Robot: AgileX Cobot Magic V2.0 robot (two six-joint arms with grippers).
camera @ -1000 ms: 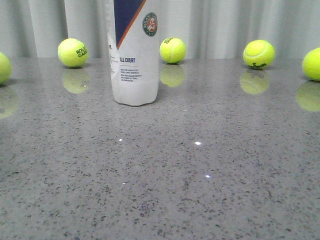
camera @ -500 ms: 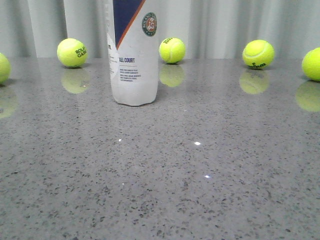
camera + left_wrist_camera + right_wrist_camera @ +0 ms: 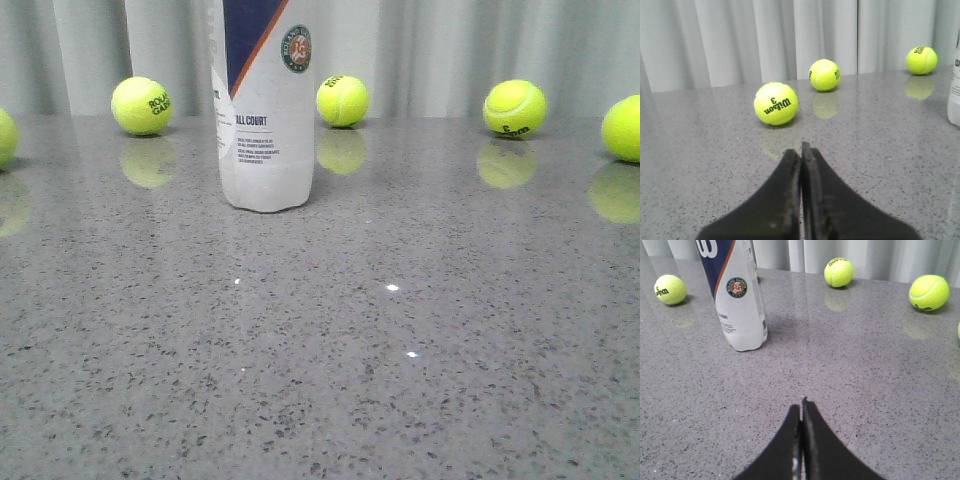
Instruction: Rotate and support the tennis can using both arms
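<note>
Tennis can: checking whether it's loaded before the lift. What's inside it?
The tennis can stands upright on the table; its cloudy wall and printed label hide the contents, so nothing inside shows.

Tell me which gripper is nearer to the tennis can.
Right, probably. The right gripper, shut, faces the upright tennis can across bare table. The left gripper, shut, sees only the can's edge off to one side.

Tennis can (image 3: pixel 265 130): translucent white body, navy panel edged by an orange stripe, round green-ringed logo with an orange centre, dark small print. Tennis balls (image 3: pixel 141 105): yellow-green, black lettering; one by my left gripper (image 3: pixel 801 150) reads Wilson 3 (image 3: pixel 776 103). Table (image 3: pixel 400 380): grey with dark speckle, glossy. My fingers (image 3: pixel 792 440) are black. Curtain (image 3: pixel 740 40) behind: pale grey-white.
</note>
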